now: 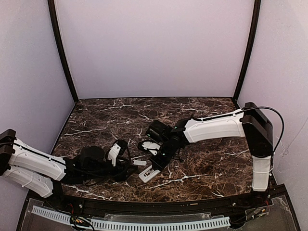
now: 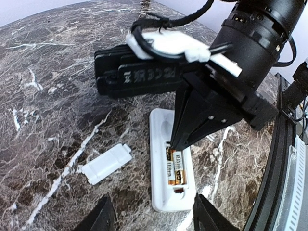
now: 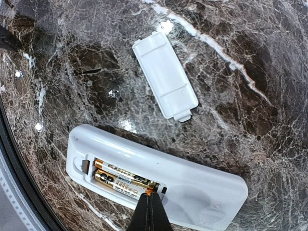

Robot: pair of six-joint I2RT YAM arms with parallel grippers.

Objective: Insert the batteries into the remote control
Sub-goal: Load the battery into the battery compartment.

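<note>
Hovering at the left, the left gripper stands about half open and grips nothing. Just right of it, the white cover piece lies flat on the marble table. Next, the remote control lies back up, with both batteries side by side in its compartment. The right gripper is fully closed and empty, its tips at the batteries' end.

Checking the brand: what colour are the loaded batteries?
The batteries are copper-gold and white, with dark lettering; the right wrist view shows them best.
</note>
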